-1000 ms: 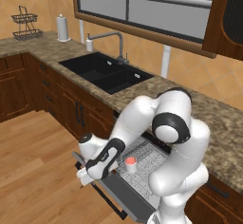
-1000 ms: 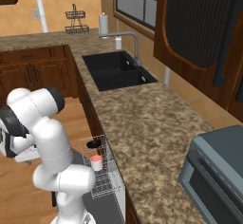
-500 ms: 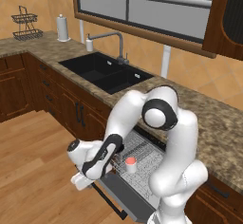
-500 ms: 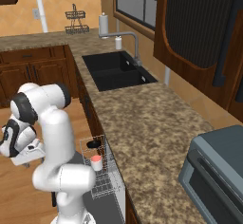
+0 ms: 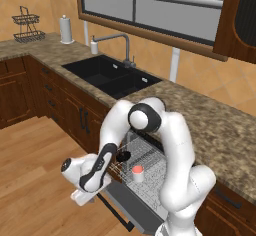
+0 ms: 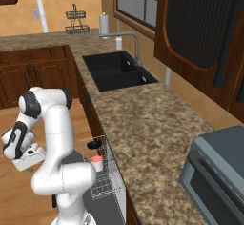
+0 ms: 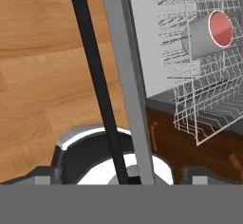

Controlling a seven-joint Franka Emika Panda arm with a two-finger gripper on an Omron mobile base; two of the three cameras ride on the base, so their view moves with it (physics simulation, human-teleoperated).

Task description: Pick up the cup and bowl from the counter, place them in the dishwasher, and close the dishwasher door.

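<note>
Gripper (image 5: pixel 82 196) fingers wide apart, empty, beside dishwasher door (image 5: pixel 131 206) front edge; cup (image 5: pixel 137 172), bowl (image 5: pixel 123 156) in rack (image 5: pixel 150 164).

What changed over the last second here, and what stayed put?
The arm shifted its hand slightly further outward at the outer edge of the open dishwasher door, by the handle. It took hold of nothing and its jaws stayed open. The cup and bowl stayed in the rack.

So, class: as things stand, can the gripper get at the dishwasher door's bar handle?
Probably yes. The gripper hangs open just off the lowered dishwasher door's outer edge, beside its black bar handle, with nothing between them.
</note>
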